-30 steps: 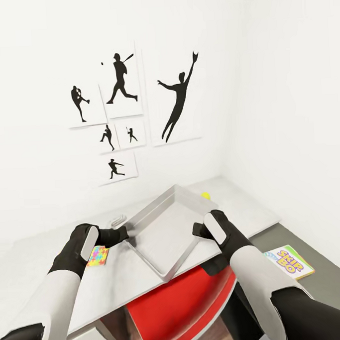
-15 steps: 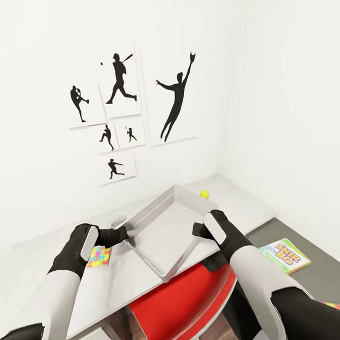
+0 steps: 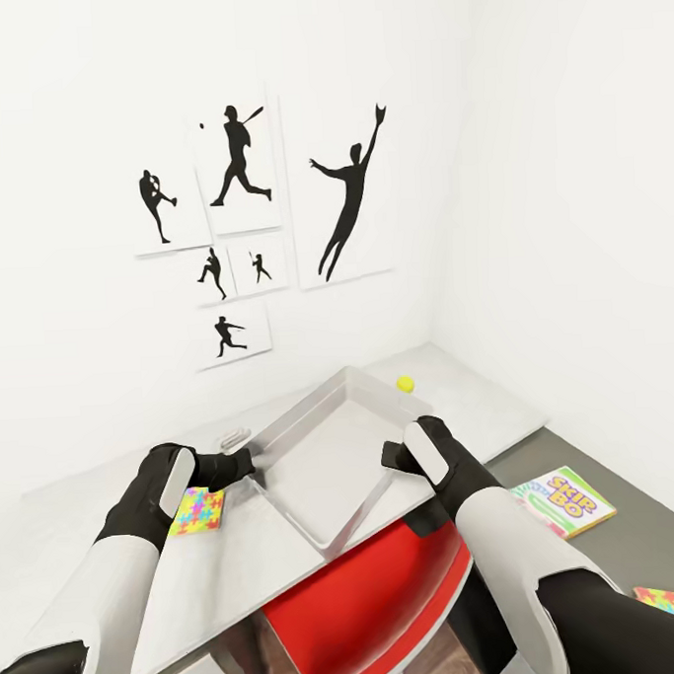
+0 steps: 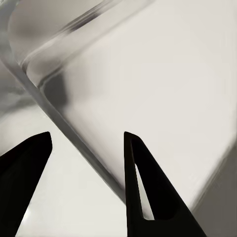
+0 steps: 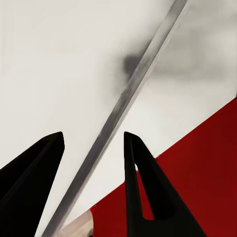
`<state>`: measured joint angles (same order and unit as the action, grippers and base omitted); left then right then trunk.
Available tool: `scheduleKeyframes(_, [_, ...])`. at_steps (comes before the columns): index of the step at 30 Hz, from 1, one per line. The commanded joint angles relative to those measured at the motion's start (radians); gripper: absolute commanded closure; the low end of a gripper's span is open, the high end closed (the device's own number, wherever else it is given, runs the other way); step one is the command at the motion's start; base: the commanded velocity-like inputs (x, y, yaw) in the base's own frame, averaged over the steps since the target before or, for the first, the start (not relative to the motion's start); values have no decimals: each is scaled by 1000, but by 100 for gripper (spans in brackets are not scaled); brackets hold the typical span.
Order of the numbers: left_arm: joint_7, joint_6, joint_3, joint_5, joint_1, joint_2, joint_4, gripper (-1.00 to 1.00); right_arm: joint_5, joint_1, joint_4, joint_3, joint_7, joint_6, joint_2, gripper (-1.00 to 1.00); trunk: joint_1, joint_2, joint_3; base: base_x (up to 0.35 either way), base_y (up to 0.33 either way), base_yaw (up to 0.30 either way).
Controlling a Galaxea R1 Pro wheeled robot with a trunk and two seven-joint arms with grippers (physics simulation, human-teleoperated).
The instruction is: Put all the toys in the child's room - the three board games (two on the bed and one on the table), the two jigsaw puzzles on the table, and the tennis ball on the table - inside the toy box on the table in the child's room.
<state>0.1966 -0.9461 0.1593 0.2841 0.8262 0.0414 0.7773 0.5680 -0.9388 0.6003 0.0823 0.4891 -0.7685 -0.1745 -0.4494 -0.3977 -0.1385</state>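
Both grippers straddle toy box [image 3: 334,466] walls.
Left gripper [image 4: 88,140] and right gripper [image 5: 94,140] hold the box; box could slip off table [image 3: 91,547].

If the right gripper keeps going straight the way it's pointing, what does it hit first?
Most likely the toy box: its thin wall runs between the fingers of the right gripper, so the rim is first in line. The pale table top lies just beyond, though depth is hard to judge.

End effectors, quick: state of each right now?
Left end effector: fingers straddling the toy box wall, holding it.
Right end effector: fingers straddling the toy box rim, holding it.
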Motion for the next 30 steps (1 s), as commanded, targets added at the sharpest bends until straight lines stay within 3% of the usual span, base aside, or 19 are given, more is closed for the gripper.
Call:
scheduleKeyframes(1, [7,-2,2,-32,1,0,0,100,41,-1,1,2,8,8,0,100,-1,-2,-2,0,150,-8])
scheduleKeyframes(14, [7,-3,2,-32,1,-1,0,100,41,-1,1,2,8,7,0,100,-1,-2,-2,-26,110,-77])
scheduleKeyframes(30, [7,-3,0,-32,1,0,0,100,41,-1,1,2,8,8,0,100,-1,-2,-2,-51,93,-230])
